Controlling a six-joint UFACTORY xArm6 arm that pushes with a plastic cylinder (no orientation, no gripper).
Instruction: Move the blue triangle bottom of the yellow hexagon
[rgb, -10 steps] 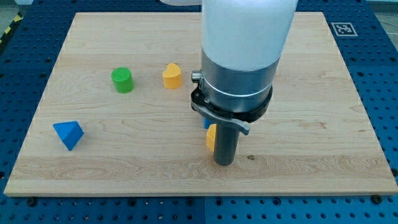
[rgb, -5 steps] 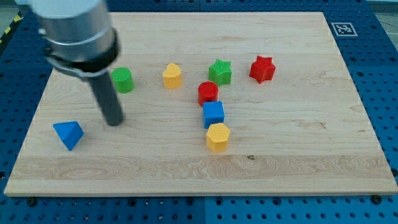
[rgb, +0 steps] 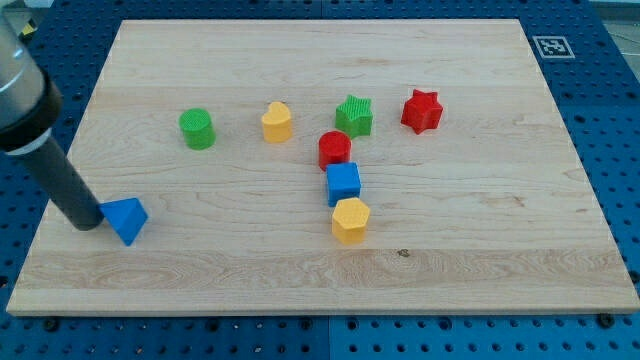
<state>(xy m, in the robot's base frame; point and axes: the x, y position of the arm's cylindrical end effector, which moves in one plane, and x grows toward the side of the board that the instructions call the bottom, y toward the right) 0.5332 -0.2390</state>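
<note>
The blue triangle (rgb: 126, 219) lies near the counter's (rgb: 480, 250) left edge, far left of the yellow hexagon (rgb: 350, 220). My tip (rgb: 87, 222) touches its left side. The end effector is a plain rod with nothing to open or close. A blue cube (rgb: 343, 183) sits just above the hexagon.

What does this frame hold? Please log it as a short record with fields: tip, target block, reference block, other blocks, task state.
tip: my tip is at the view's left, against the left side of the blue triangle
target block: blue triangle, near the board's lower left
reference block: yellow hexagon, right of centre, directly below the blue cube
other blocks: red cylinder, green star, red star, yellow heart-like block, green cylinder
task state: not done; the triangle lies far to the left of the hexagon
</note>
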